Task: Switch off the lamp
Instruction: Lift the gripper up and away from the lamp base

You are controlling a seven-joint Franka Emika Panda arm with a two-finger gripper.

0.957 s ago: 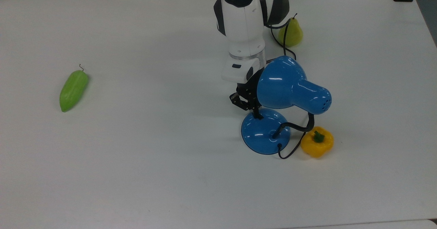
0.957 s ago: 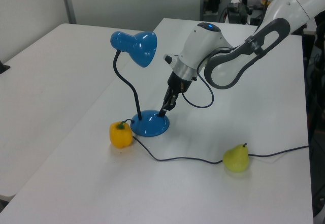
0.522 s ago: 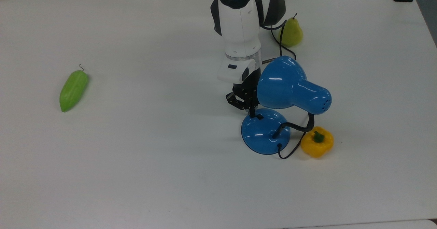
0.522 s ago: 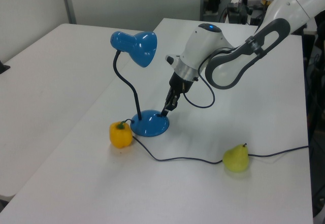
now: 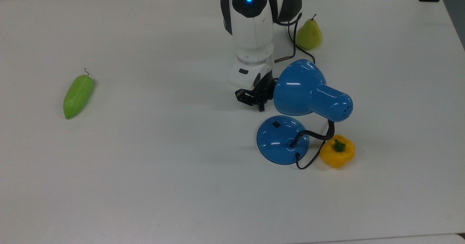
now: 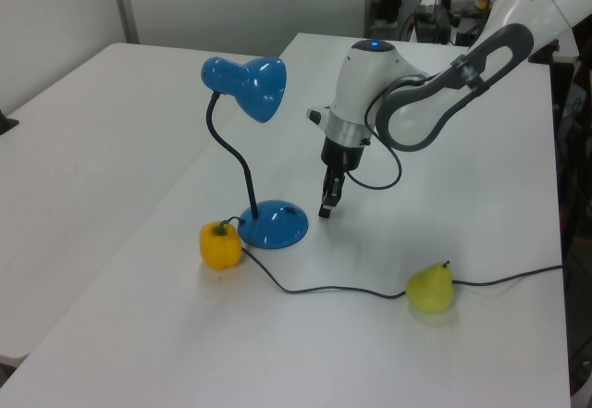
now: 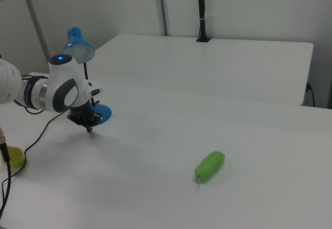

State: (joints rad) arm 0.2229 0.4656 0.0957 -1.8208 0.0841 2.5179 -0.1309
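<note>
Gripper (image 5: 261,107) is off the lamp (image 5: 310,91) now. One second ago its tip sat on the round blue base, right at the small black switch (image 5: 276,124); half a second ago it was just at the base's upper edge. Now in the top view it hangs above and left of the base, clear of it, next to the shade's left rim. In the left view the gripper (image 6: 326,210) points down at the worktop (image 6: 444,204) just right of the base, with a gap between them. In the right view the gripper (image 7: 89,129) sits low, in front of the base. Arm wrist has pulled back toward the top of the top view and stands more upright.

Jaws look pressed together, nothing between them.

Lamp position is unchanged: base right of centre in the top view, black gooseneck curving up from its right side, shade above it with the mouth facing upper left. Whether the bulb is lit, I cannot tell. Cord runs from the base toward the upper part of the frame.

Yellow bell pepper (image 5: 337,151) just right of the base, pear (image 5: 309,35) upper right by the arm, green pepper (image 5: 78,95) far left, all as before.
</note>
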